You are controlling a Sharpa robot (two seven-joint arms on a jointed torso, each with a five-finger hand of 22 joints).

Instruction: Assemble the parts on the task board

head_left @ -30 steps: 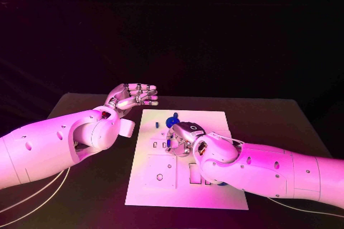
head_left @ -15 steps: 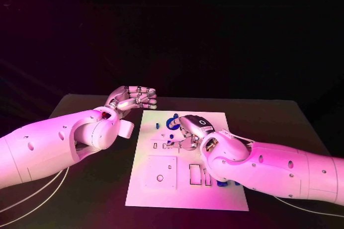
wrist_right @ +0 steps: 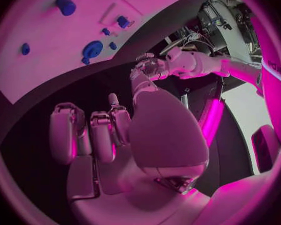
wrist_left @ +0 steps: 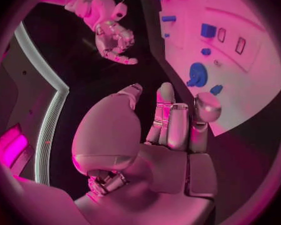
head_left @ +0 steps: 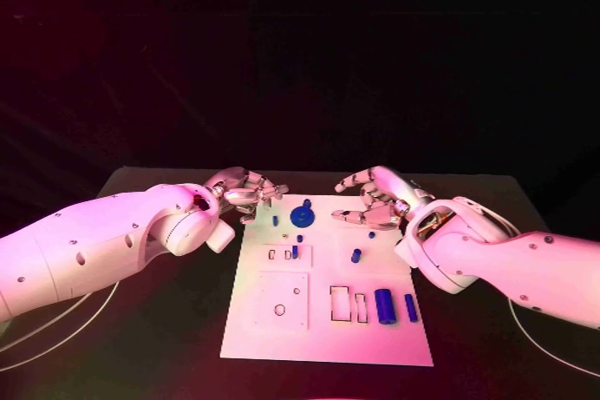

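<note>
On the black table (head_left: 150,313) the white task board (head_left: 325,331) lies lengthwise at the middle, with the blue parts scattered over it. A round blue part (head_left: 302,216) sits toward 12 o'clock on the board, two small blue pegs (head_left: 356,255) near its centre, and two blue cylinders (head_left: 385,306) lying flat at about 4 o'clock beside the rectangular slots. The left hand (head_left: 246,193) hovers at the board's 11 o'clock corner, fingers loosely curled and apart, nothing between them (the left wrist view shows the palm bare). The right hand (head_left: 375,200) hangs over the 1 o'clock corner, fingers bent but separated; it seems to hold nothing, though the fingertips are hard to read. Neither hand touches a part.
</note>
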